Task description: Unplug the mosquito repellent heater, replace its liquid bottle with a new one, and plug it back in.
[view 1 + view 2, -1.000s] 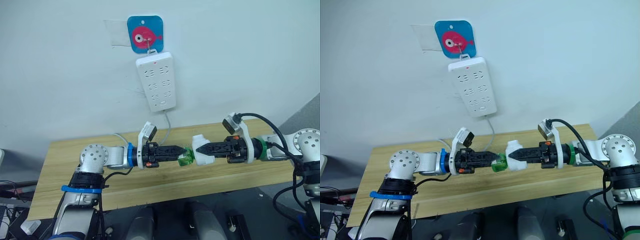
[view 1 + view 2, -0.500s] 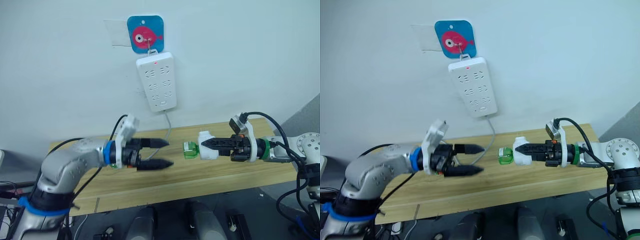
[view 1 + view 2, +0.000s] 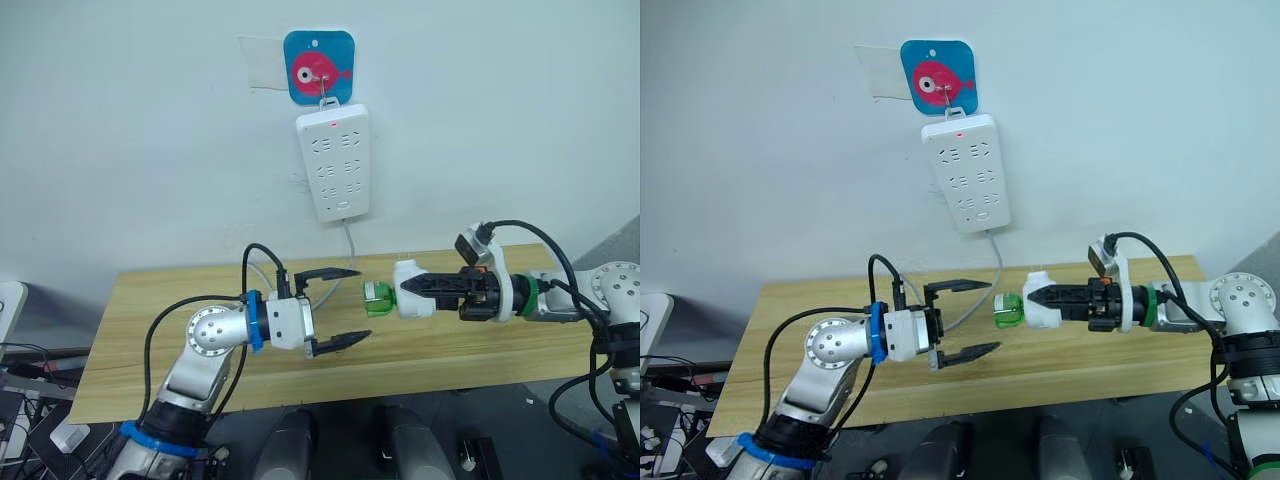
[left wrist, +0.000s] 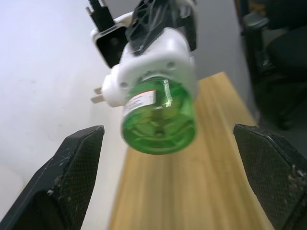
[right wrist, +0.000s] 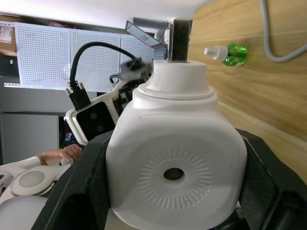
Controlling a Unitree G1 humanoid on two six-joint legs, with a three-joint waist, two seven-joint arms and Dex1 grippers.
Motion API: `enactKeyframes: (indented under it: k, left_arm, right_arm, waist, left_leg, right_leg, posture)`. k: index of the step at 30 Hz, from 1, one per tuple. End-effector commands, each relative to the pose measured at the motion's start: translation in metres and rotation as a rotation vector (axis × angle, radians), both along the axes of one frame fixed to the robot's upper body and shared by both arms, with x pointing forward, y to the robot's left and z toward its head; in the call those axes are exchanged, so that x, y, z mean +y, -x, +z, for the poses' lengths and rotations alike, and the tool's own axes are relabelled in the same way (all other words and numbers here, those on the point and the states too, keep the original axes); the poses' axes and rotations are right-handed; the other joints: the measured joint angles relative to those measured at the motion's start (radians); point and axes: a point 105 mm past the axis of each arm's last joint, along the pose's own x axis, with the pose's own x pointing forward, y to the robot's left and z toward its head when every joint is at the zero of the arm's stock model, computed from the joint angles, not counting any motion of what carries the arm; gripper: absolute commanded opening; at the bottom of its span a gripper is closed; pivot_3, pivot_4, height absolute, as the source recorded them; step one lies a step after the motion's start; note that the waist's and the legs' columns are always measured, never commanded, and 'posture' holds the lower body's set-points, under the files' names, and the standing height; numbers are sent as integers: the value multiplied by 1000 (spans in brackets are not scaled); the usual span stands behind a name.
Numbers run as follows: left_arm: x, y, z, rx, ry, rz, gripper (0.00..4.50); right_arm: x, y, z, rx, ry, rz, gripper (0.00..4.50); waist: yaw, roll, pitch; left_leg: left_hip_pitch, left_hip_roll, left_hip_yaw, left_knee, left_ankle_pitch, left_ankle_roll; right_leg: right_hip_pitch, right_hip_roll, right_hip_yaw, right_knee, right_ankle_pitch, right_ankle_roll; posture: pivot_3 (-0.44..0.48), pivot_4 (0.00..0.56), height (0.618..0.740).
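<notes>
Above the wooden table (image 3: 470, 345), the right gripper (image 3: 412, 292) is clamped on the white mosquito repellent heater (image 3: 412, 290), held in the air with its green liquid bottle (image 3: 377, 298) facing the left gripper (image 3: 340, 306), whose jaws stand wide apart just beside it. The bottle's label (image 4: 143, 99) is too blurred to read. On the wall hangs a white power strip (image 3: 334, 160).
</notes>
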Motion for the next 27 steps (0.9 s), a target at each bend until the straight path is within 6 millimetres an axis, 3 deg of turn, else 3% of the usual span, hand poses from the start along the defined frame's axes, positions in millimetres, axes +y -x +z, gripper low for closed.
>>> enactKeyframes:
  k: [1,7,10,15,19,22,27]
  left_arm:
    - [-8,-2,8,-81,42,-7,4500]
    - [-12,1,13,-97,98,-36,4500]
    - [-12,3,12,-90,97,-46,3893]
    - [-12,2,10,-79,100,-49,2342]
    - [-13,5,10,-65,97,-71,2302]
    - [-9,-5,10,258,171,-47,2302]
    - [1,3,10,948,208,-146,2302]
  right_arm:
    - [6,4,18,-42,-50,40,2994]
    - [8,4,19,-51,-52,43,2994]
    - [8,3,19,-51,-53,41,2994]
    - [9,3,21,-55,-56,42,2994]
    - [9,5,20,-55,-55,53,2994]
    - [9,9,20,-57,-45,73,2994]
    - [6,21,16,-94,33,143,2994]
  waist:
    - [-1,0,0]
    - [-6,0,0]
    - [-7,0,0]
    - [-8,0,0]
    - [-12,0,0]
    - [-17,0,0]
    - [-33,0,0]
  left_leg:
    - [0,0,0,0,0,0]
    - [0,0,0,0,0,0]
    - [0,0,0,1,0,0]
    - [0,0,0,1,0,0]
    - [0,0,0,1,0,0]
    - [0,0,0,1,0,0]
    - [0,0,-4,1,0,0]
  right_leg:
    - [0,0,0,0,0,0]
    - [0,1,0,1,0,0]
    - [0,2,0,1,0,0]
    - [0,2,0,1,0,0]
    - [0,2,0,1,0,0]
    - [0,2,0,1,0,1]
    - [0,3,-1,1,-3,6]
  posture:
    - [-22,212,740]
    - [-32,215,740]
    - [-32,215,740]
    - [-38,218,740]
    - [-38,218,740]
    - [-38,219,740]
    - [-38,219,740]
